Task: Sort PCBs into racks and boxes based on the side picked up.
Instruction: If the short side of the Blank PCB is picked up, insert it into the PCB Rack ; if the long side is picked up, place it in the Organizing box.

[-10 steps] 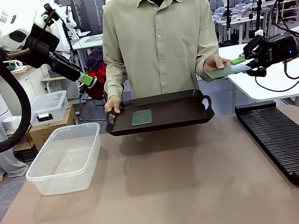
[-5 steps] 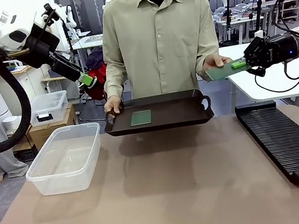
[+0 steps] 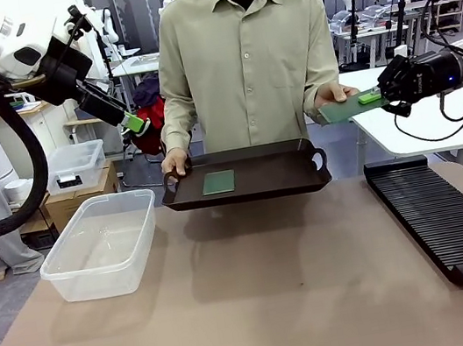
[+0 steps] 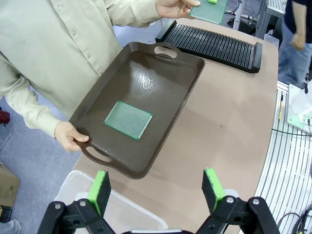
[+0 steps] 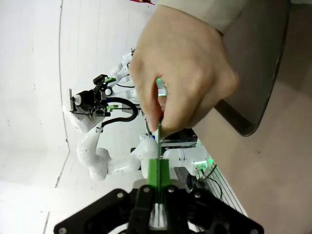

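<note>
Compared with a second ago, the right gripper [image 3: 372, 97] is now clamped shut onto the edge of the offered PCB [image 3: 347, 107], whose other end is pinched by the person's hand [image 3: 332, 96]. So the handover is judged half done: the board needs to be pulled free, then taken to the rack [image 3: 447, 212] below or the box [image 3: 101, 244]. The left gripper [image 3: 136, 123] is parked wide open, and a second PCB [image 3: 219, 181] is left in the tray [image 3: 252, 189].

Tray [image 4: 146, 78] is gleaming glossy brown plastic; the PCB [image 4: 128, 120] on it is looking matt, finely dotted; tub [image 3: 98, 280] is showing clear smooth plastic; rack [image 3: 448, 217] is looking matt black.
</note>
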